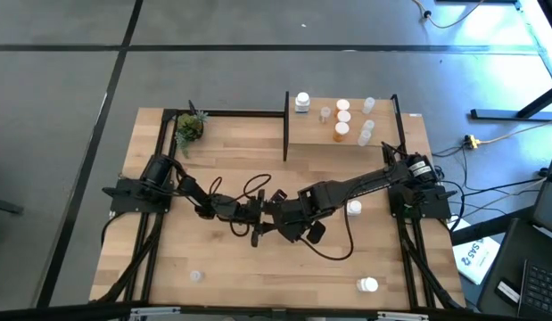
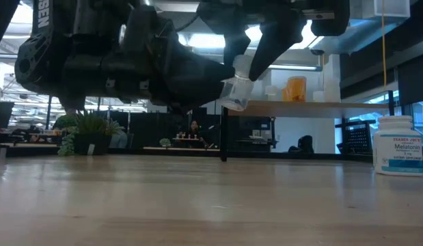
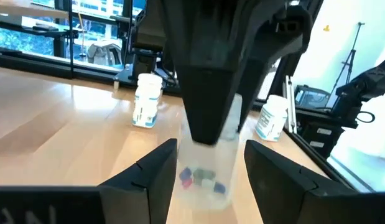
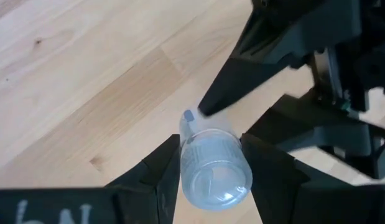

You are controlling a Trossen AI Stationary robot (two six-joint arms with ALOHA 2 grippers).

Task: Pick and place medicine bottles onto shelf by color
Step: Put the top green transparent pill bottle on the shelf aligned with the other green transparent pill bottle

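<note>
Risked first a knock between the two arms, locked nose to nose above mid-bench, with a loose black cable (image 1: pixel 249 189) looped right beside them and liable to snag on any wide swing. Risked next a drop: found the right claw (image 4: pixel 211 152) pinching the clear bottle (image 4: pixel 214 171) near its capped end, tilted and well off the wood, while the left claw (image 3: pixel 208 158) sat around the same bottle's other end. Saw that the left claw merely flanked it. Judged that a pull by either arm against a shared hold would twist the slick little cylinder loose and send it rolling. Judged also that the coloured pills inside would shift and tip it further. Offered plenty of bare bench (image 1: pixel 258 267) beneath and toward the near edge. Kept a white bottle (image 1: pixel 354 208) close beside the right arm, another white bottle (image 1: pixel 368 284) and a small clear one (image 1: pixel 196 276) well apart near the front. Left the shelf (image 1: pixel 307 132) at the far right corner, bare at the front left, with bottles on both halves. Hemmed it with black posts (image 1: pixel 286 125), so called for a lifted, straight approach between them. Stood a potted plant (image 1: pixel 189 127) far left, out of the way.
</note>
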